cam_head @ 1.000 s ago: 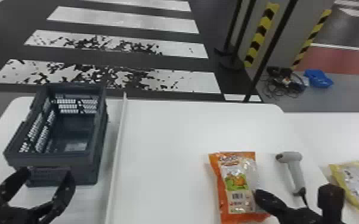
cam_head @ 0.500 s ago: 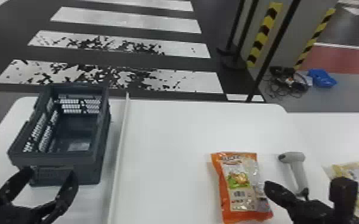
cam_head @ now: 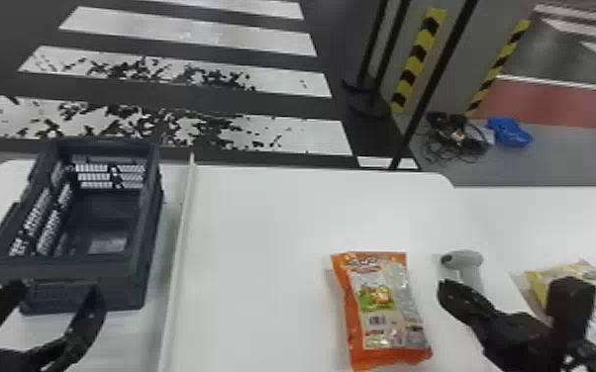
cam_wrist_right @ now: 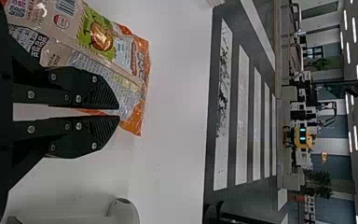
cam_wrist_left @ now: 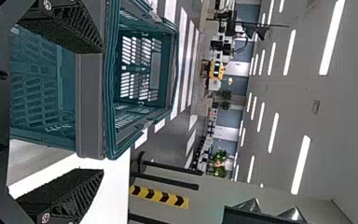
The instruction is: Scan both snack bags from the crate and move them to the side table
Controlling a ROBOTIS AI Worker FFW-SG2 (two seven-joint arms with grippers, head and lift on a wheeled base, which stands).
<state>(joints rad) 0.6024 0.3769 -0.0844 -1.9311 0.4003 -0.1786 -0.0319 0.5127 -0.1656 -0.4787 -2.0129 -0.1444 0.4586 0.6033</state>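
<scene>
Your right gripper (cam_wrist_right: 119, 112) has its fingers drawn together, with only a thin slit between them and nothing clamped. You have it low over the near right of the work table (cam_head: 272, 222), just right of the orange snack bag (cam_head: 386, 309). Its fingertips point toward the far side.

Both bags are out of the crate (cam_head: 64, 271), so that part is done. The yellow snack bag (cam_head: 576, 292) lies at the right, on what looks like the side table (cam_head: 554, 222), so you can probably count it as delivered. Your orange one lies flat on the work table, its move to the right left to make. Whether the yellow one has been scanned, you can't tell from here; the scanner (cam_head: 464, 259) lies between the two bags, and you still need it to scan the orange one. I judge you well past halfway.

Next, you would need to open the right fingers and bring them around the scanner's handle. Your left gripper (cam_head: 56, 288) waits at the near left with its fingers apart, by the crate's near wall.
</scene>
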